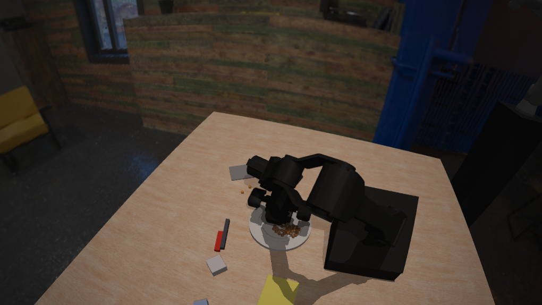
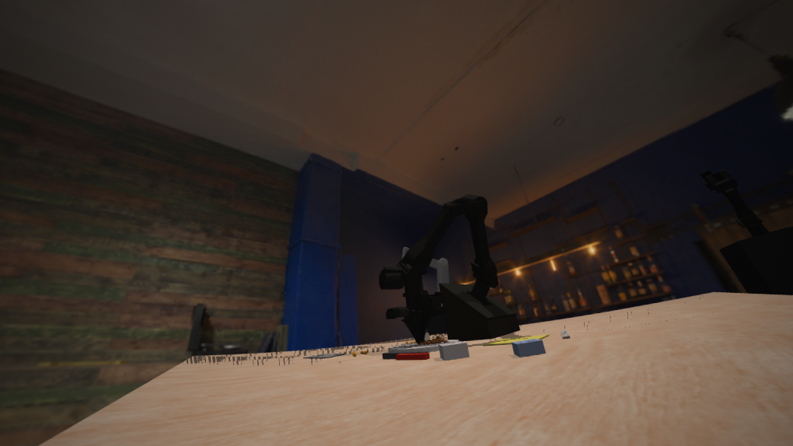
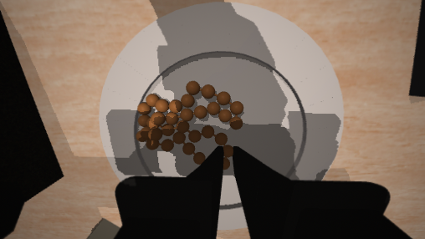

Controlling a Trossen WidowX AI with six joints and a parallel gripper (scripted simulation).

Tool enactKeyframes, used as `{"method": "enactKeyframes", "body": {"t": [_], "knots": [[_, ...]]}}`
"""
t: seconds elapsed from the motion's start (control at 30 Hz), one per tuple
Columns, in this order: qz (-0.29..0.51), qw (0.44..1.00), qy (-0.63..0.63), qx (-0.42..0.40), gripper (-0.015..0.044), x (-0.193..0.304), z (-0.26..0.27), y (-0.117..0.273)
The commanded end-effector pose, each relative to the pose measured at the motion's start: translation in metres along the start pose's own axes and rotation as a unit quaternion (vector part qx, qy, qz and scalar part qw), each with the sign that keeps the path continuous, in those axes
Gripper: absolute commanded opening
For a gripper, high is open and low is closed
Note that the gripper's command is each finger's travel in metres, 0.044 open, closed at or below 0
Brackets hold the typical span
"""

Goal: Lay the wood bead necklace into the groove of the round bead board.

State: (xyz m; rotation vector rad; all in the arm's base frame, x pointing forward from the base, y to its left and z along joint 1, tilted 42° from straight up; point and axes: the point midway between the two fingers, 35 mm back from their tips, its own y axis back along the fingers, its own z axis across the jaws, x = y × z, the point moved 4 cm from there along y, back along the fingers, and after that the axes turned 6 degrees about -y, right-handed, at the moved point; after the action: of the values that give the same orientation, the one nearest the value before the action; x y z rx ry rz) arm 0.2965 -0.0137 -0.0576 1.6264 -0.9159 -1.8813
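The round pale bead board [image 1: 259, 237] [image 2: 399, 350] [image 3: 320, 75] lies flat, with a thin dark ring line [image 3: 222, 53] on it. The brown wood bead necklace [image 1: 288, 229] [image 2: 438, 339] [image 3: 201, 112] lies bunched in folds inside that ring, mostly at its left side in the wrist view. My gripper [image 3: 227, 151] [image 2: 419, 340] points down low over the board, its narrow fingertips around a bead at the lower right end of the bunch. It is shut on the necklace there. In the top view the arm hides the fingertips.
A red bar [image 1: 218, 241] [image 2: 413, 357] and black bar [image 1: 225, 231] lie left of the board in the top view. A white block [image 1: 216, 263] [image 2: 454, 350], blue block [image 1: 201, 302] [image 2: 528, 347], yellow sheet [image 1: 276, 294], grey plate [image 1: 237, 173] and small orange pieces [image 1: 242, 192] lie around.
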Motion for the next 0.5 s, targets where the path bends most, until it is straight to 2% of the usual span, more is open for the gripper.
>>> {"method": "enactKeyframes", "body": {"t": [0.0, 0.47], "knots": [[0.000, 1.000, 0.000, 0.000, 0.0000, 0.0000, -0.0002, 0.0002], [-0.001, 1.000, -0.001, -0.001, 0.0000, -0.0002, 0.0002, 0.0020]]}}
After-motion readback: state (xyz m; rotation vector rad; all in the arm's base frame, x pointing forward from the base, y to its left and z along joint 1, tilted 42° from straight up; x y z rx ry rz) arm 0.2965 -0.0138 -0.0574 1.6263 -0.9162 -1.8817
